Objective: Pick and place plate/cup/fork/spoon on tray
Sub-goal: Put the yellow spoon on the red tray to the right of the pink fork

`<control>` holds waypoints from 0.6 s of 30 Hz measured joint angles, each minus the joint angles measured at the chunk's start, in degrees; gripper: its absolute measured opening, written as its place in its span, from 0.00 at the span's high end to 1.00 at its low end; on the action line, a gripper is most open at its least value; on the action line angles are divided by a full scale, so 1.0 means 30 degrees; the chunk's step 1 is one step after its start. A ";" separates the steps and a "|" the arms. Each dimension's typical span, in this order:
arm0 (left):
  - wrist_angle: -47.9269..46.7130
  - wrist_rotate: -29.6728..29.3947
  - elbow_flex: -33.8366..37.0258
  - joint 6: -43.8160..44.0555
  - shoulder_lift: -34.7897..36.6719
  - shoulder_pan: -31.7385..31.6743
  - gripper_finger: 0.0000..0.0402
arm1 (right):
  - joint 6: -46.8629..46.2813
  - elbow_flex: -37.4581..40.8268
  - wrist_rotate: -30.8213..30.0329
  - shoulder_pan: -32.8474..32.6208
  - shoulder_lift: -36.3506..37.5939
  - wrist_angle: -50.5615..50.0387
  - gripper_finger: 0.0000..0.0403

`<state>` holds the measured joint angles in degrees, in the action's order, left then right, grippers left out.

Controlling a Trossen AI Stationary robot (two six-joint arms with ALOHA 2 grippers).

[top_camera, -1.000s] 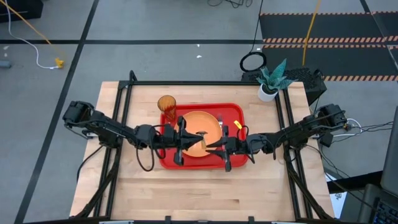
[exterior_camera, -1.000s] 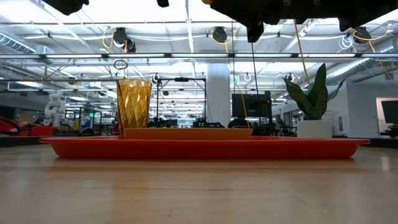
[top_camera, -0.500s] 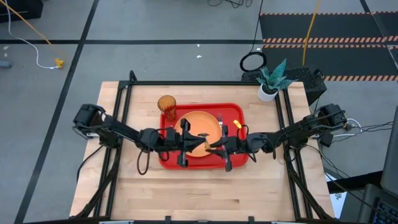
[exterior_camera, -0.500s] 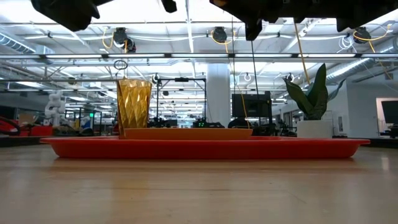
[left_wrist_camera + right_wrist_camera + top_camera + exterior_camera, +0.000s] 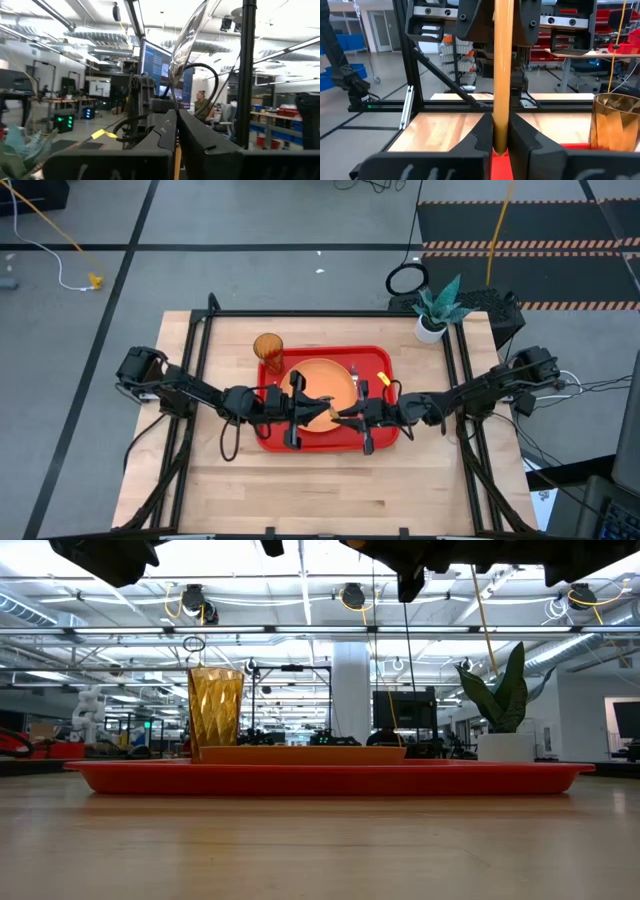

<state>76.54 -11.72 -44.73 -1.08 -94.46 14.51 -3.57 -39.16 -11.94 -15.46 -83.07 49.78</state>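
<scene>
The red tray [image 5: 375, 360] lies mid-table, and the orange plate [image 5: 325, 375] rests flat in it. The amber cup [image 5: 267, 345] stands upright at the tray's far left corner and also shows in the low view [image 5: 216, 710]. The fork [image 5: 353, 373] lies on the tray beside the plate's right rim. My left gripper [image 5: 312, 408] and my right gripper [image 5: 340, 416] meet tip to tip above the plate's near part. Both are shut on the spoon [image 5: 501, 75], whose silver bowl [image 5: 187, 45] stands uppermost. My left gripper pinches the spoon's silver neck between its two fingers, coming level from the table's left. The silver bowl rises above the fingers. The spoon is clear of the plate. My right gripper pinches the orange handle [image 5: 500, 135] between its two fingers, coming level from the table's right. The handle runs up from the fingers, in front of the left gripper. The spoon is lifted clear of the tray.
A potted plant [image 5: 435, 310] stands at the table's far right corner. A black frame [image 5: 300, 313] runs around the work area. Bare wood lies between the tray and the table's near edge [image 5: 320, 490].
My left gripper has gone a little toward the table's right edge, closer to my right gripper above the plate.
</scene>
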 joint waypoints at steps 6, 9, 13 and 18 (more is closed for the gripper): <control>-0.3157 0.0646 -0.0007 0.0902 0.1377 -0.0234 0.89 | -0.0138 0.0000 -0.0571 -0.0234 0.1814 -0.2320 0.96; -0.5661 0.0682 -0.0007 0.0919 0.2676 -0.0210 0.85 | -0.0386 0.0000 -0.1071 -0.0399 0.2563 -0.4066 0.96; -0.9449 0.0297 -0.0015 0.1002 0.4495 -0.0023 0.84 | -0.1269 0.0001 -0.1853 -0.0545 0.3715 -0.6100 0.96; -1.3088 -0.0783 -0.0015 0.1043 0.6338 0.0258 0.83 | -0.3962 0.0300 -0.2627 -0.0528 0.4466 -0.8042 0.96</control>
<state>37.28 -14.07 -44.77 2.05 -75.44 15.28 -15.45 -38.26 -19.82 -17.05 -69.68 25.66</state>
